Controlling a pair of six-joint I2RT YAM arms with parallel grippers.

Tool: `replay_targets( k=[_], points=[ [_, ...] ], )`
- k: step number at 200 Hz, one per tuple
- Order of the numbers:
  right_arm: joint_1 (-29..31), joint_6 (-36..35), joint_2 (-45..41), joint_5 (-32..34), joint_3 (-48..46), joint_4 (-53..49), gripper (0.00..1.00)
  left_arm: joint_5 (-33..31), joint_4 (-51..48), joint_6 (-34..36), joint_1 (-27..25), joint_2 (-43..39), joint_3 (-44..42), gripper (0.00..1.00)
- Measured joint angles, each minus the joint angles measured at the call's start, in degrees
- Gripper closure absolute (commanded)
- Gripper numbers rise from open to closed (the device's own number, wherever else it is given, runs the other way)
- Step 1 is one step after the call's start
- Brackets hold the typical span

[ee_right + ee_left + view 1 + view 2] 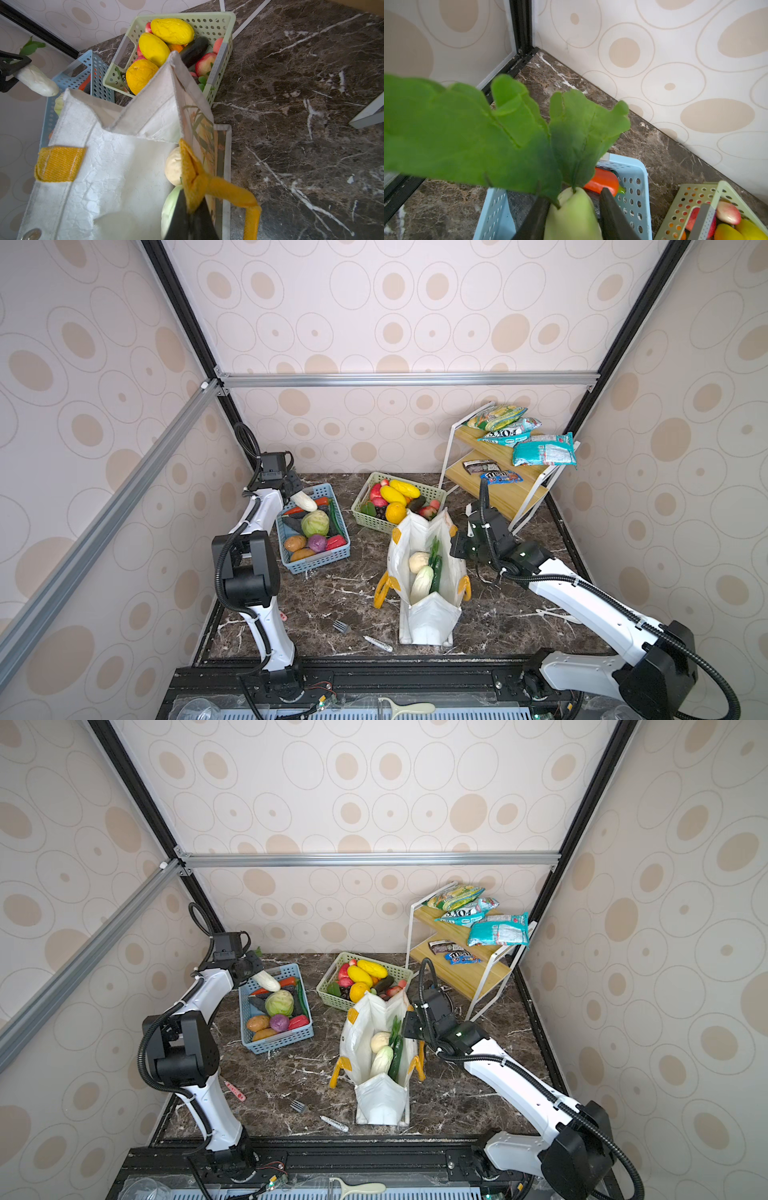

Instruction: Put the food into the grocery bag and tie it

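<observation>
The left hand (294, 489), closed around a pale green-leaved plastic radish (304, 502), holds it above the blue plastic lattice basket (328, 561). The right hand (456, 545) pinches the yellow strap (207, 182) of the white canvas tote (430, 618) (apparently to keep its mouth open), which stands on the marble bench (332, 597).

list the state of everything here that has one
grocery bag, upright, mouth open, food inside
left hand, shut on leafy white radish, held above blue basket
right hand, shut on bag handle at the rim
blue basket, partly filled with vegetables
green basket, heaped with fruit
</observation>
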Motion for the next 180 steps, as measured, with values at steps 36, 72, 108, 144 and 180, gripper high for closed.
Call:
replay_targets(
  k=[36,72,108,144,180],
  points=[
    [0.00,0.07,0.00,-0.59,0.00,0.35,1.00,3.23,-0.22,3.19,-1.68,-2.58,-1.90,0.62],
    [0.00,0.09,0.11,-1.25,0.00,0.63,1.00,6.49,-0.94,7.39,-4.09,-2.75,-2.27,0.60],
    [0.00,0.26,0.22,-1.53,0.00,0.85,1.00,7.89,-1.70,10.51,-7.17,1.31,-1.14,0.57],
    [0.00,0.31,0.22,-1.46,0.00,0.85,1.00,8.04,-4.02,13.07,-10.49,6.38,2.40,0.55],
    [0.00,0.28,0.09,-1.29,0.00,0.76,1.00,6.56,-6.67,13.99,-12.04,9.77,5.44,0.55]
  ],
)
